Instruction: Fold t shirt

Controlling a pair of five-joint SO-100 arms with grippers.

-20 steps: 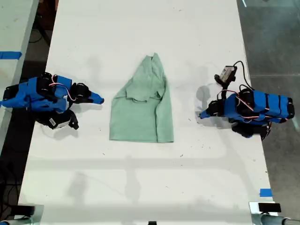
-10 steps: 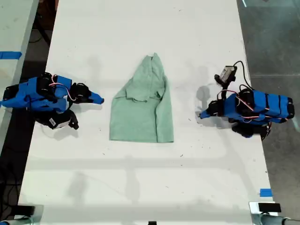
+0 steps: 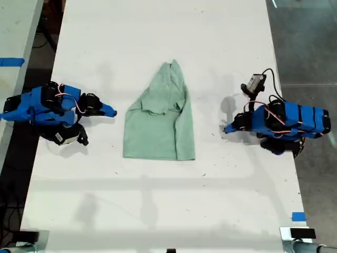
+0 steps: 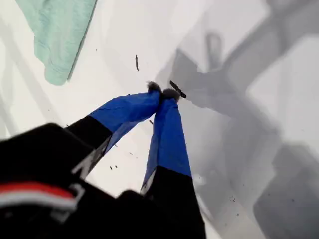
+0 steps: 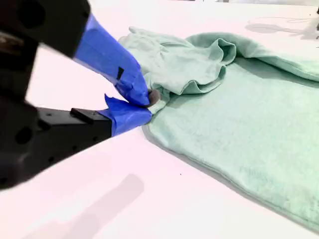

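Observation:
The pale mint-green t shirt (image 3: 158,126) lies flat in the middle of the white table, partly folded, with a pointed top and a straight bottom hem. My second gripper (image 3: 113,112) is at the exterior view's left, shut and empty, its tips a short way from the shirt's edge. In the second wrist view, its shut tips (image 5: 149,104) sit just before the shirt's (image 5: 239,114) rumpled fold. My first gripper (image 3: 226,128) rests at the exterior view's right, shut on nothing, apart from the shirt. The first wrist view shows those closed tips (image 4: 163,92) and a shirt corner (image 4: 57,35) farther off.
The white table (image 3: 158,211) runs the length of the exterior view. A blue tape mark (image 3: 298,216) sits near its lower right edge in that view. Another blue tape strip (image 3: 11,61) lies on a second surface at the far left. Dark floor borders both sides.

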